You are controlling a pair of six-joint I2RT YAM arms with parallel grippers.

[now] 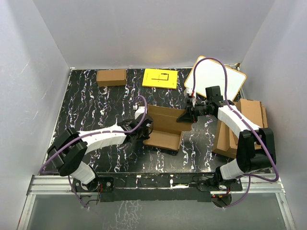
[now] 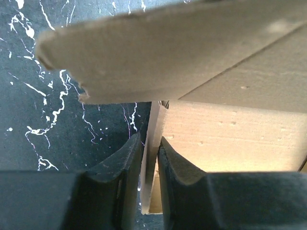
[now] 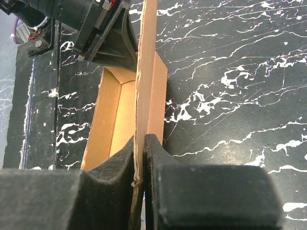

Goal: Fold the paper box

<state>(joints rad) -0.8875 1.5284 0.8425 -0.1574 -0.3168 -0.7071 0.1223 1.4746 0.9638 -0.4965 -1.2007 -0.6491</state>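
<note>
The paper box (image 1: 165, 125) is a half-formed brown carton in the middle of the black marbled table, open on top. My left gripper (image 1: 142, 132) is at its left end, shut on a thin upright wall (image 2: 152, 158); a broad flap (image 2: 163, 52) hangs over the fingers. My right gripper (image 1: 190, 114) is at the box's right end, shut on the edge of a wall (image 3: 144, 96) seen edge-on. The box's hollow inside (image 3: 115, 120) shows to the left of that wall, with the left gripper (image 3: 111, 38) at its far end.
A smaller brown carton (image 1: 111, 77) and a yellow sheet (image 1: 160, 78) lie at the back. A white board with an orange rim (image 1: 216, 78) leans at the back right. A pile of larger cardboard sheets (image 1: 240, 129) lies at the right under the right arm.
</note>
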